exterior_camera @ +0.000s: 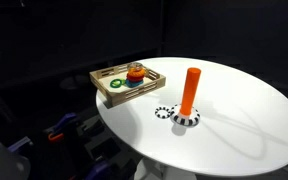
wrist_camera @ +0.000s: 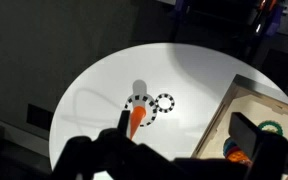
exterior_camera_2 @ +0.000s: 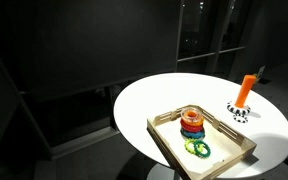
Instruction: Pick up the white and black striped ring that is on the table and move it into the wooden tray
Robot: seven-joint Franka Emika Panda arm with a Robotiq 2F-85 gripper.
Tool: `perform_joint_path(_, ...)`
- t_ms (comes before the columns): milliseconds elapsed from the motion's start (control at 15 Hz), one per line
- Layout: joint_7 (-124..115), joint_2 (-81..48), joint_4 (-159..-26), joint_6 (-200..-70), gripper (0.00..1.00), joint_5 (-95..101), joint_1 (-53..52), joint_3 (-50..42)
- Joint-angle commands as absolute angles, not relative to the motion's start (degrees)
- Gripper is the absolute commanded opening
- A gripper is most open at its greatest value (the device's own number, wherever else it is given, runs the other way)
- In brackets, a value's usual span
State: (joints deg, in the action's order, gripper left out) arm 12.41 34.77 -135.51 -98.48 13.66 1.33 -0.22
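The white and black striped ring [exterior_camera: 163,112] lies flat on the round white table, next to the orange upright cylinder [exterior_camera: 190,90]. It shows in the wrist view [wrist_camera: 165,102] just beside the cylinder's foot. The wooden tray [exterior_camera: 102,88] stands at the table's edge and holds coloured rings; it also shows in an exterior view [exterior_camera_2: 169,150] and the wrist view [wrist_camera: 224,110]. My gripper [wrist_camera: 189,140] is open and empty, high above the table, its dark fingers spread between the cylinder and the tray. The gripper is out of both exterior views.
A similar striped ring [wrist_camera: 139,103] encircles the orange cylinder's [wrist_camera: 136,122] foot. A stack of coloured rings [exterior_camera_2: 191,123] and a green ring [exterior_camera_2: 197,149] lie in the tray. The white table [exterior_camera: 244,110] is round, with dark surroundings beyond its edge.
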Motion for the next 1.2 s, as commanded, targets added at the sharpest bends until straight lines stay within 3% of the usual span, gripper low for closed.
perform_joint_path(0, 12.0, 34.7, -135.3, -98.2, 1.00, 14.1, 0.3, -1.0)
perform_joint_path(600, 8.6, 30.6, -134.0, -100.2, 1.00, 13.1, 1.5, -2.3)
perform_joint_path(1133, -0.1, 22.6, -136.0, -109.8, 1.00, 8.6, 4.0, -5.1)
